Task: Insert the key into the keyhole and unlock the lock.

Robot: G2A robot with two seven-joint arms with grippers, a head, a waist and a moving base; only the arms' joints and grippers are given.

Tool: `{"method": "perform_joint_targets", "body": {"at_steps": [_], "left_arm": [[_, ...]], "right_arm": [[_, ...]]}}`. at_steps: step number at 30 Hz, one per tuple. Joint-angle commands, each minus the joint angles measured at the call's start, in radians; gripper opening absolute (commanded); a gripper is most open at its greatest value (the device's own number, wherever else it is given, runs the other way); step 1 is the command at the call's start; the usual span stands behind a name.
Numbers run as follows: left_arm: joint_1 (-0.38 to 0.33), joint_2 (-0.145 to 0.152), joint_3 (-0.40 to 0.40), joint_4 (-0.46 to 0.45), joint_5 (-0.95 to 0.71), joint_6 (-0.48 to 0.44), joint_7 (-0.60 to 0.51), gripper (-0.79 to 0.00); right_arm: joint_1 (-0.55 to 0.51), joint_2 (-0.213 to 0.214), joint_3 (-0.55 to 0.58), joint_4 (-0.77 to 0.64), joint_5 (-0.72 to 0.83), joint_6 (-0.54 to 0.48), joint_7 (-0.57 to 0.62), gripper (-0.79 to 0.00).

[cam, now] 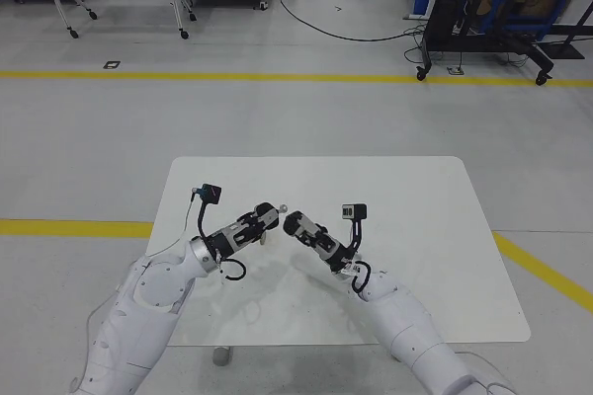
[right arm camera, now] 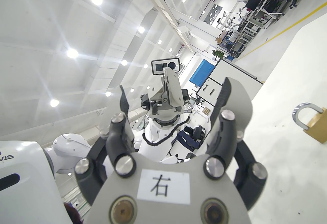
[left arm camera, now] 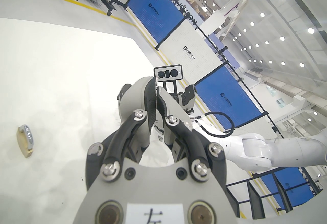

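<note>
Above the white worktop, left of its centre and about midway between its far and near edges: two end effectors facing each other, tips near but not touching. Left end effector: narrow, pads drawn close together; a small silver key sits between them. Points across toward the right arm, raised off the surface. Right end effector: wide, one ribbed black pad standing well apart from the other. Faces the left end effector at an angle, likewise clear of the surface. Brass lock with a curved silver shackle: stands on the bare worktop, near both end effectors and touching neither. Rests on its bottom edge, well in from the worktop's rounded corner seen beyond it.
</note>
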Motion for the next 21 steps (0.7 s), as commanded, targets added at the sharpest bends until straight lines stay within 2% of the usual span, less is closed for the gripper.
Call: {"method": "perform_joint_targets", "body": {"at_steps": [1,5,8,10,14,15,18,20,21], "left_arm": [[0.005,0.000,0.005,-0.002,-0.003,0.008,0.000,-0.785],[0.008,0.005,0.000,-0.003,-0.014,0.015,-0.052,-0.785],[-0.001,0.010,-0.003,0.013,-0.038,0.037,-0.137,-0.785],[-0.011,0.013,0.008,0.013,-0.046,0.030,-0.195,-0.785],[-0.029,0.016,0.034,0.017,-0.038,0.013,-0.271,-0.785],[-0.032,0.016,0.041,0.018,-0.044,0.006,-0.285,-0.785],[-0.043,0.018,0.054,0.024,-0.055,-0.015,-0.324,-0.785],[-0.047,0.019,0.059,0.027,-0.055,-0.021,-0.332,-0.785],[-0.049,0.019,0.063,0.027,-0.054,-0.027,-0.335,-0.785]], "right_arm": [[0.000,0.001,-0.001,-0.002,-0.020,0.012,0.002,0.000],[0.039,0.033,0.028,-0.026,-0.294,0.098,0.052,0.000],[0.030,0.065,0.082,-0.088,-0.406,0.130,0.105,0.000],[0.008,0.088,0.122,-0.143,-0.415,0.145,0.164,0.000],[-0.045,0.125,0.194,-0.242,-0.333,0.199,0.297,0.000],[-0.053,0.133,0.205,-0.258,-0.323,0.219,0.339,-0.077],[-0.070,0.150,0.227,-0.294,-0.299,0.253,0.425,-0.391],[-0.080,0.159,0.232,-0.308,-0.268,0.273,0.471,-0.459],[-0.081,0.162,0.232,-0.311,-0.265,0.280,0.488,-0.468]]}}
